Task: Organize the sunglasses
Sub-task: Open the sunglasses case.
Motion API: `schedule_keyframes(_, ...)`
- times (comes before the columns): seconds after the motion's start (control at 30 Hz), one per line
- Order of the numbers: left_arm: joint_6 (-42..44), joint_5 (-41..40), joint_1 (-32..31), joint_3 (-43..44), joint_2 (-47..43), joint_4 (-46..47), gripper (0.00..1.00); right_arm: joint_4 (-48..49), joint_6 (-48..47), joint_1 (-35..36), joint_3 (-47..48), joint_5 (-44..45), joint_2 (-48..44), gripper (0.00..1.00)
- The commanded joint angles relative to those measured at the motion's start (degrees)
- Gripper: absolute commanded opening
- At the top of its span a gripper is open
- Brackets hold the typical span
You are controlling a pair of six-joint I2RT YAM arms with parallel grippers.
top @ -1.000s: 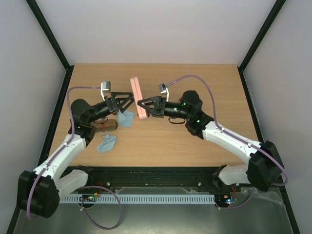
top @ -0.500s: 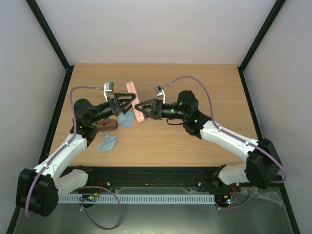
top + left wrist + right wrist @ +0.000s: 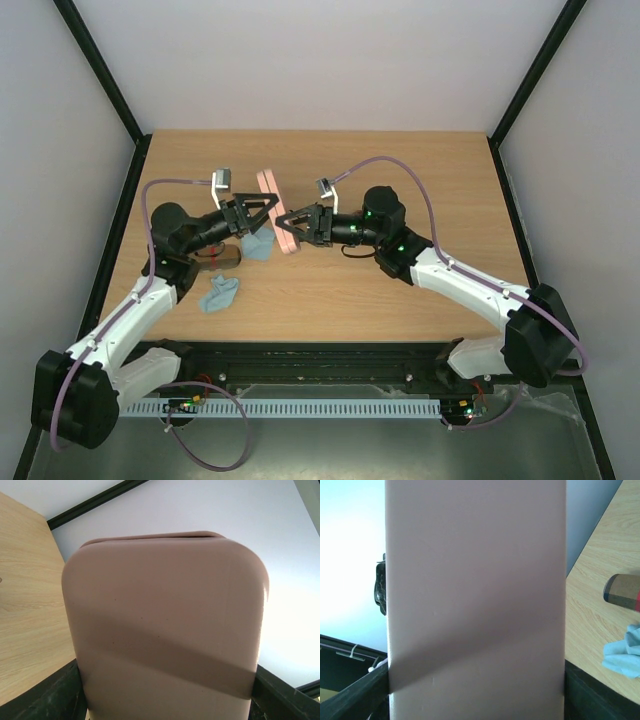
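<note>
Pink flat hard case (image 3: pixel 268 184), held up above the table, has shifted left since a second ago. Your left gripper (image 3: pixel 268 204) has narrowed from wide and now grips it; your right gripper (image 3: pixel 286 220) clamps it from the other side. Just right of that case, a thin dark loop is a cable on your right arm's wrist.

Left arm (image 3: pixel 130 312), right arm (image 3: pixel 470 287) converging, fingers (image 3: pixel 52 701) clamped

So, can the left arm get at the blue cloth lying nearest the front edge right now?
Probably not yet: the left pincer is closed around the pink case, which the right pincer also grips. The cloth itself lies uncovered.
</note>
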Motion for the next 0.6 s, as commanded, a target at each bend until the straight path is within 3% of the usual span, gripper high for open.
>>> schedule_keyframes(0.0,1.80,0.46,-0.13,0.77,-1.61,2.87,0.63,4.48,1.91,0.33,-0.27,1.00,-2.15,0.81)
schedule_keyframes(0.1,1.77,0.55,-0.14,0.73,-2.15,2.96,0.63,4.06,1.62,0.37,-0.32,2.64,-2.26,0.86)
schedule_keyframes(0.33,1.54,-0.17,-0.14,1.56,-1.90,2.45,0.63,-2.06,-2.10,0.56,1.39,6.31,-1.27,0.82)
schedule_keyframes(0.43,1.54,-0.45,-0.15,1.86,-1.68,2.19,0.64,-0.16,-0.65,0.63,1.08,4.08,-0.32,0.77)
schedule_keyframes(0.57,1.59,-0.75,-0.13,1.96,-1.77,2.26,0.64,2.55,1.78,0.62,0.40,3.84,-0.79,0.61)
